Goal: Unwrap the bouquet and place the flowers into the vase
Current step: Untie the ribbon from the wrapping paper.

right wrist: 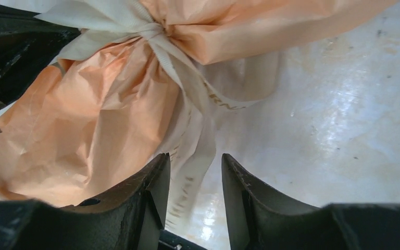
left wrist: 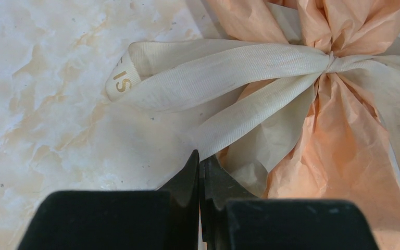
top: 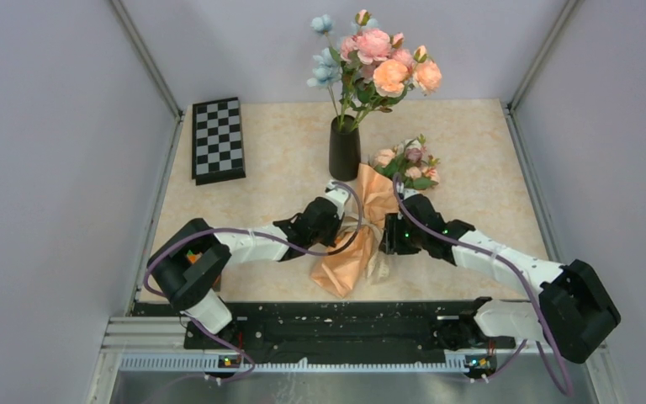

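The bouquet (top: 373,195) lies on the table in its peach-orange paper (left wrist: 344,146), roses (top: 409,163) pointing away to the right of the black vase (top: 344,153). A cream ribbon (left wrist: 229,62) is tied in a bow round the paper's waist. My left gripper (left wrist: 199,155) is shut, and a taut ribbon tail runs from the knot straight into its tips. It sits at the cone's left side (top: 341,229). My right gripper (right wrist: 194,159) is at the cone's right side (top: 385,239). It is open, and the other ribbon tail (right wrist: 198,138) hangs loose between its fingers.
The vase holds a taller bunch of pink, orange and pale-blue flowers (top: 380,66). A folded chessboard (top: 217,140) lies at the back left. Grey walls close in the marbled tabletop (top: 471,160) on three sides.
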{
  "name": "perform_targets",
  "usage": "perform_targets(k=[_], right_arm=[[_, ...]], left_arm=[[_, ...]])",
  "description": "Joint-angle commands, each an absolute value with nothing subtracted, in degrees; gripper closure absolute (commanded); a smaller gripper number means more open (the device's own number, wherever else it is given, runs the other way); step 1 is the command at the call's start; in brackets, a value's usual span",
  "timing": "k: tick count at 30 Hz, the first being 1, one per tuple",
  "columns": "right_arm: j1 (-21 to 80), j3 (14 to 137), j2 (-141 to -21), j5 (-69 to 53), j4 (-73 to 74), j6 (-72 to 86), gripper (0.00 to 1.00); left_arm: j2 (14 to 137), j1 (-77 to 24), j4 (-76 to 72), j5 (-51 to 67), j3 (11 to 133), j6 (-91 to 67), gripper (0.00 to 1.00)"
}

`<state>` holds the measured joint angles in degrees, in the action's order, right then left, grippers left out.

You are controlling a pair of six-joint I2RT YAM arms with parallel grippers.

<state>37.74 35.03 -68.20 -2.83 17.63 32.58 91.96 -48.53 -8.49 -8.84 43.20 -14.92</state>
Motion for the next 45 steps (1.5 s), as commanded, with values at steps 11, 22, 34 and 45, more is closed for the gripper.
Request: perform_targets(k=[11,22,34,45], right_arm=[[25.92,35.38,-58.54,-3.51,19.83,37.55,0.53],[25.32,23.68,-53.55,-0.44,2.89,62.91,0.51],[25.14,18.87,-57.00,-2.35,-5.80,68.51,0.52],[25.14,18.01,-60.90,-2.47,-8.81,69.77,0.54]], left_arm=[[89.56,-46.57,-9.60,-7.77,41.59,-14.41,1.00],[87.92,-46.54,-10.94,-6.29,40.30,-13.09,1.00],[88.15,-46.52,-11.58,-5.10,40.00,-12.39,1.00],[87.98,-46.56,-11.86,-4.92,39.59,-12.70,1.00]])
